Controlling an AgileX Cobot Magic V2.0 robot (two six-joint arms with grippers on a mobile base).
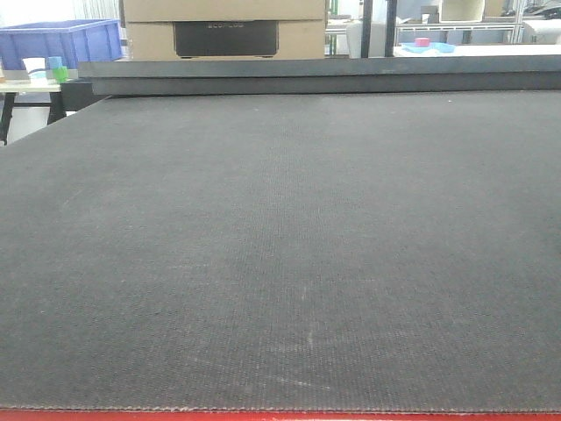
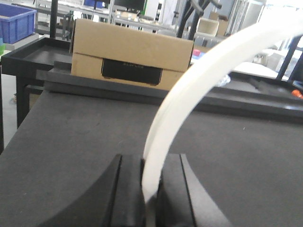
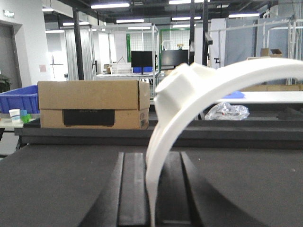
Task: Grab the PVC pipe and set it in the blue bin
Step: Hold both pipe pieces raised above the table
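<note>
Left fingers (image 2: 128, 189) shut on nothing, right fingers (image 3: 132, 189) too; blue bin (image 3: 19, 97) beyond.

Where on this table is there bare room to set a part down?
The whole dark mat is bare, from the red near edge to the raised ledge at the back. The only crowding lies past that ledge: the cardboard box and, far left, the blue bin.

Smooth plastic arcs, rough mat (image 1: 280, 263).
</note>
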